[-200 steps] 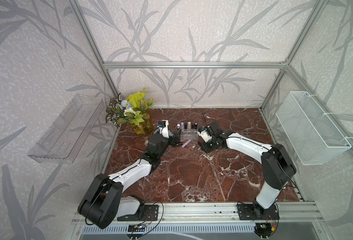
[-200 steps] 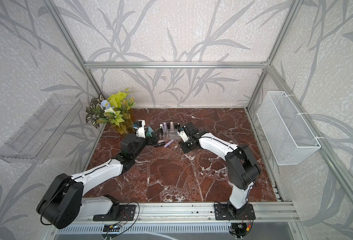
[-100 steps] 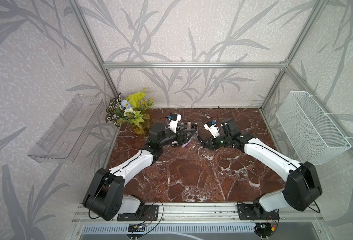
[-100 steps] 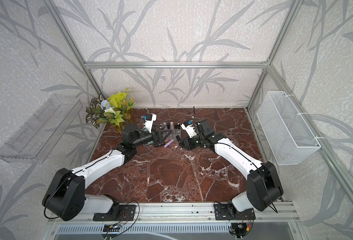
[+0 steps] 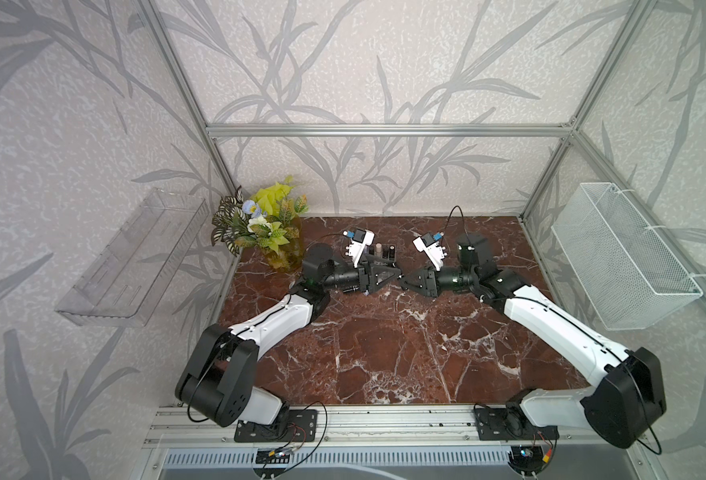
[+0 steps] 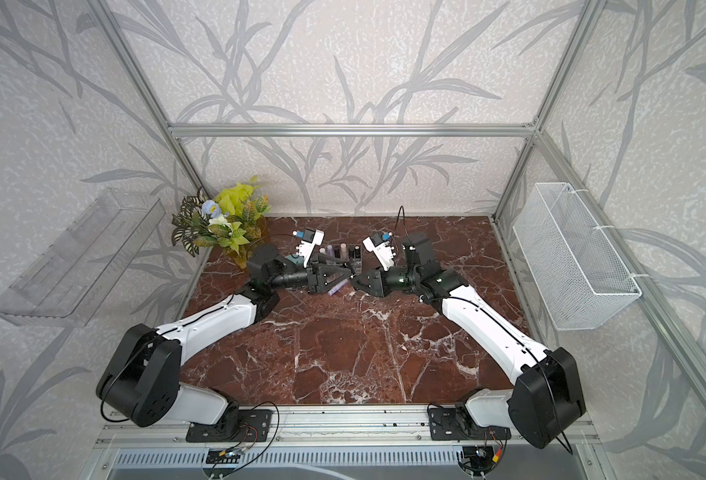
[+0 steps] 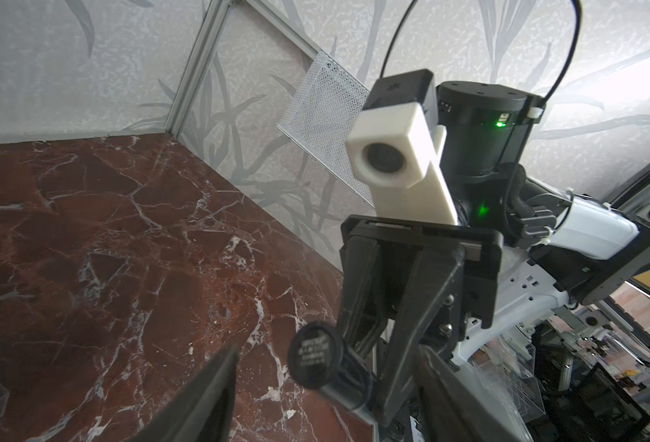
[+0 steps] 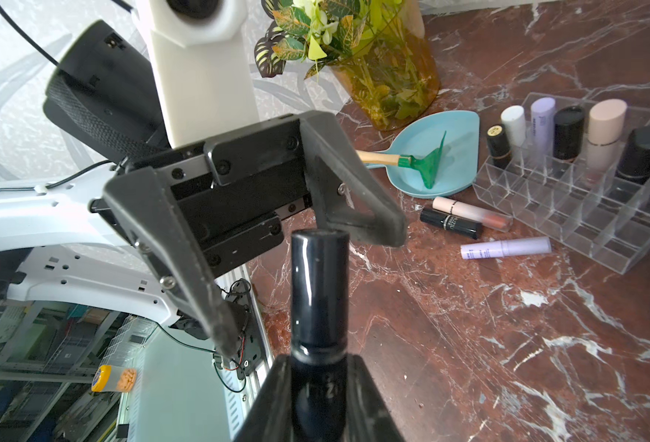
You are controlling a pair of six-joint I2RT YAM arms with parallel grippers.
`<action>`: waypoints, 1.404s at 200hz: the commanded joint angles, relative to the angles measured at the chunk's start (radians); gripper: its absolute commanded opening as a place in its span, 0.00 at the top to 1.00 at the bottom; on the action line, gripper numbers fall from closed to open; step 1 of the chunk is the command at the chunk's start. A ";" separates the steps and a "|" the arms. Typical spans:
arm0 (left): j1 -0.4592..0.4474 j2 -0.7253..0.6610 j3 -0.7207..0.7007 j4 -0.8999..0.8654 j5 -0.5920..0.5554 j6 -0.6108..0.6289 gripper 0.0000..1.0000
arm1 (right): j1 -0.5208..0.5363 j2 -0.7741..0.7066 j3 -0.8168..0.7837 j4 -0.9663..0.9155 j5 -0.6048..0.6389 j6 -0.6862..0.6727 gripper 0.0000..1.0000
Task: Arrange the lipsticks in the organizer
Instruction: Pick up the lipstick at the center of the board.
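Observation:
My right gripper (image 8: pixel 317 405) is shut on the base of a black lipstick (image 8: pixel 317 291) and holds it level above the table, in front of the organizer (image 8: pixel 583 214). The tube's free end (image 7: pixel 316 354) lies between the fingers of my open left gripper (image 7: pixel 327 402), with a gap on each side. In both top views the two grippers meet tip to tip, left gripper (image 5: pixel 396 276) against right gripper (image 5: pixel 404 283). Several lipsticks stand in the clear organizer's back row. A pale pink lipstick (image 8: pixel 468 210), another black one (image 8: pixel 449 224) and a lilac one (image 8: pixel 507 248) lie on the marble beside it.
A blue dish (image 8: pixel 457 130) with a green toy rake (image 8: pixel 430 162) sits left of the organizer, next to a plant in an amber vase (image 5: pixel 268 232). A clear tray (image 5: pixel 131 257) hangs on the left wall and a white mesh basket (image 5: pixel 621 257) on the right wall.
Both arms lifted off the table by the organizer and turned to face each other. The right brought the black lipstick to the left gripper, whose jaws have narrowed around its end.

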 commanded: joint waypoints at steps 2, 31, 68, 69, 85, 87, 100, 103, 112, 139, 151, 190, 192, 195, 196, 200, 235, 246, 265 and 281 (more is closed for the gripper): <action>-0.014 -0.017 0.038 0.040 0.055 -0.014 0.32 | 0.000 -0.008 -0.008 0.056 -0.058 0.030 0.83; -0.017 -0.021 0.036 0.038 0.057 -0.014 0.44 | 0.002 0.000 -0.009 0.057 -0.067 0.029 0.83; -0.017 -0.024 0.039 0.022 0.052 -0.002 0.67 | 0.002 -0.003 -0.010 0.052 -0.062 0.020 0.83; -0.017 -0.024 0.039 0.020 0.052 -0.001 0.67 | 0.003 -0.003 -0.009 0.052 -0.062 0.020 0.83; -0.016 -0.027 0.039 0.012 0.046 0.005 0.68 | 0.001 -0.003 -0.009 0.040 -0.058 0.012 0.83; -0.017 -0.028 0.039 0.012 0.046 0.006 0.68 | 0.001 -0.003 -0.011 0.040 -0.058 0.011 0.83; -0.017 -0.032 0.040 0.012 0.043 0.004 0.68 | 0.000 -0.003 -0.014 0.037 -0.056 0.005 0.83; -0.017 -0.031 0.041 0.012 0.043 0.003 0.68 | 0.002 -0.004 -0.014 0.037 -0.055 0.006 0.83; -0.017 -0.034 0.041 0.013 0.044 0.002 0.68 | 0.000 -0.004 -0.018 0.038 -0.055 0.005 0.83; -0.017 -0.036 0.041 0.012 0.041 0.002 0.62 | 0.001 -0.010 -0.023 0.039 -0.053 0.005 0.83; -0.017 -0.034 0.042 0.012 0.043 0.002 0.54 | -0.001 -0.020 -0.024 0.041 -0.044 0.004 0.84; -0.017 -0.038 0.042 0.012 0.037 0.002 0.50 | -0.011 -0.038 -0.029 0.035 -0.049 0.002 0.84; -0.017 -0.038 0.042 0.012 0.037 0.002 0.52 | -0.011 -0.038 -0.029 0.035 -0.049 0.003 0.84; -0.017 -0.038 0.042 0.012 0.037 0.000 0.54 | -0.013 -0.038 -0.031 0.034 -0.049 0.003 0.84; -0.017 -0.038 0.042 0.013 0.037 0.000 0.55 | -0.012 -0.038 -0.031 0.034 -0.050 0.003 0.84; -0.017 -0.038 0.043 0.013 0.035 0.000 0.58 | -0.013 -0.038 -0.032 0.036 -0.049 0.002 0.84; -0.016 -0.037 0.042 0.018 0.036 -0.003 0.63 | -0.015 -0.040 -0.036 0.045 -0.056 0.009 0.84; -0.016 -0.036 0.042 0.023 0.038 -0.008 0.65 | -0.015 -0.035 -0.032 0.044 -0.057 0.010 0.84; -0.016 -0.036 0.042 0.030 0.040 -0.014 0.70 | -0.014 -0.029 -0.032 0.046 -0.062 0.011 0.84; -0.016 -0.037 0.041 0.027 0.033 -0.009 0.74 | -0.014 -0.028 -0.032 0.043 -0.062 0.008 0.84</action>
